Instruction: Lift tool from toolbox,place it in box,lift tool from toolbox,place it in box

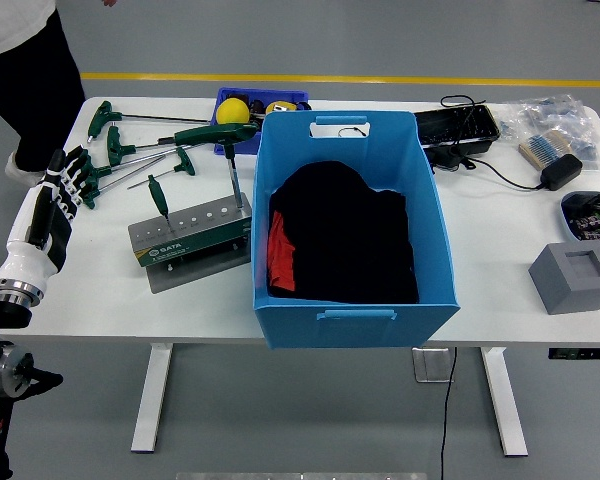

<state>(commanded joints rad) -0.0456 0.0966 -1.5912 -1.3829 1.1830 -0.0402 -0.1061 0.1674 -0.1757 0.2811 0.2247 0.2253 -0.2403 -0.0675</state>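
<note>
Toolbox (190, 243) with two green-handled tools upright; blue box (352, 232) beside it containing dark cloth (345, 237). Left hand (68, 180), fingers extended, empty.

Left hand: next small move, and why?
Probably reach right toward the T-handle tool standing in the grey tool stand. The left hand hovers open at the table's left edge, holding nothing, and the blue box shows dark and red cloth inside.

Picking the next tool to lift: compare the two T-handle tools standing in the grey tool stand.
The left tool is small, with a short green grip; the right tool is far larger, with a long green cross-handle. The left one stands at the stand's left end, the right one near its right end. Both stand upright in holes.
</note>
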